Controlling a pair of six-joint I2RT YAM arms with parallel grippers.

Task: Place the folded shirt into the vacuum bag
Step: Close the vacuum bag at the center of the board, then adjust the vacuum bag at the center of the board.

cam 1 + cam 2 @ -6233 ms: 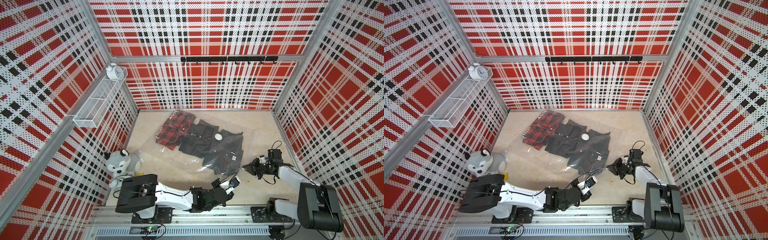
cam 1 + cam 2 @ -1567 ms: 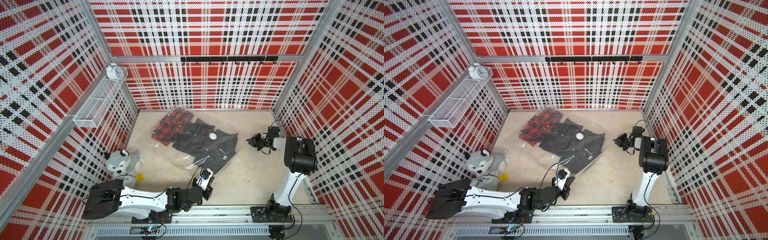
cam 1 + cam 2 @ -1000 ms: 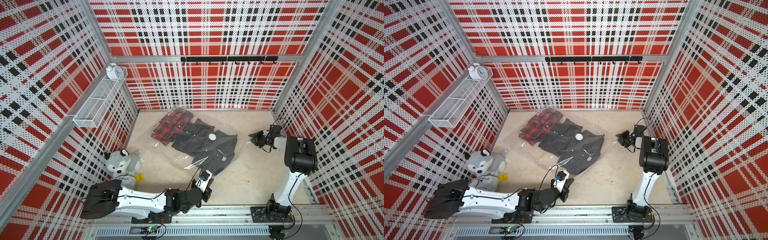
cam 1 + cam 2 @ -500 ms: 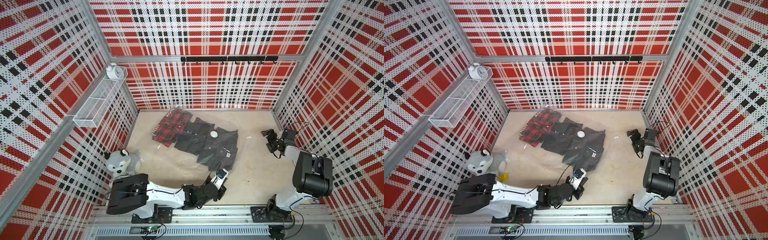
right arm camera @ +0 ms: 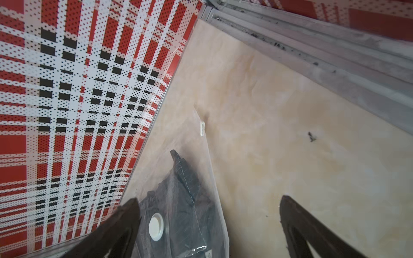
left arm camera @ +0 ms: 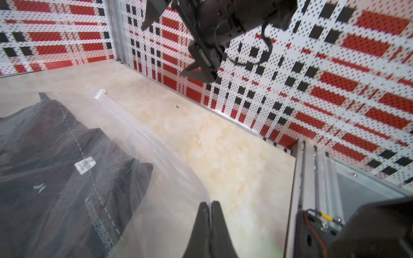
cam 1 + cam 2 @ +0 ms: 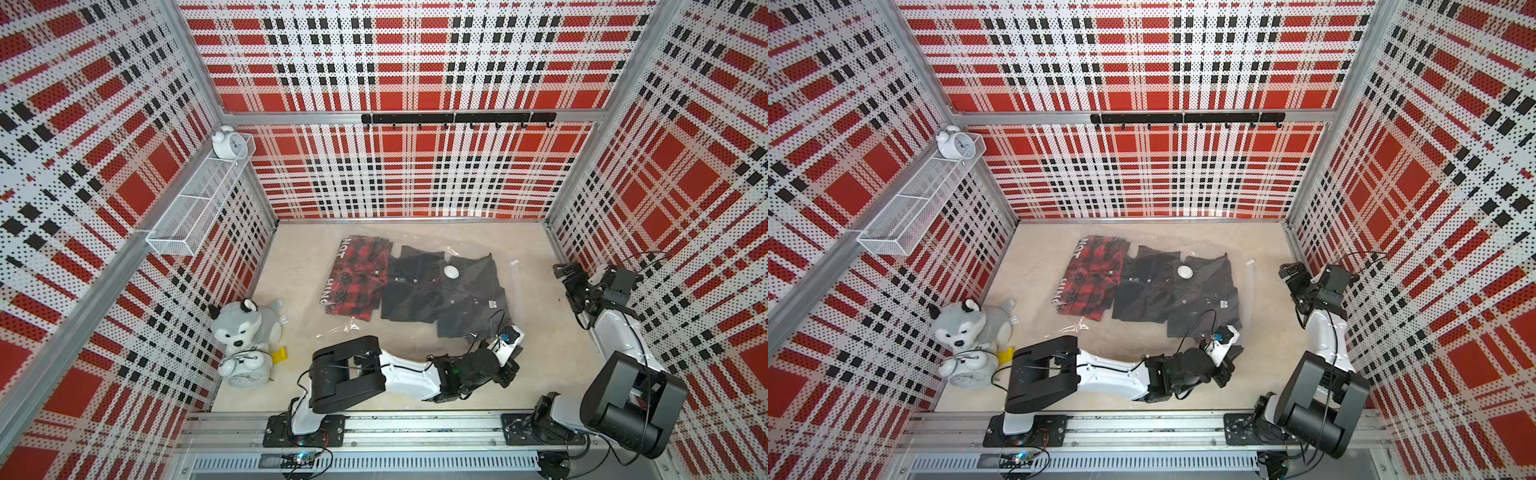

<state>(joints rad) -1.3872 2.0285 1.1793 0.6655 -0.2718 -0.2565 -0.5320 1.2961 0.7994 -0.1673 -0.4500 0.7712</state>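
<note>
Clear vacuum bag [image 7: 513, 297] is laid flat mid-frame in both top views, the folded shirt [image 7: 436, 297] enclosed. On the left gripper [image 6: 210, 206] the jaws are pressed together; on the right gripper [image 5: 209, 202] they are spread wide.

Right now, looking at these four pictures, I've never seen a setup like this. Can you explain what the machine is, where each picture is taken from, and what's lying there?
The machine is a pair of robot arms, a left arm and a right arm, each ending in a two-fingered gripper. Two pictures look down from overhead and are nearly alike. The other two come from cameras on the arms' wrists. On the beige floor lies a clear vacuum bag with a round white valve. Inside it are a red plaid garment and dark shirts. A plush husky sits by the wall. The left gripper is shut at the bag's near corner; whether it pinches the film I cannot tell. The right gripper is open and holds nothing.
</note>
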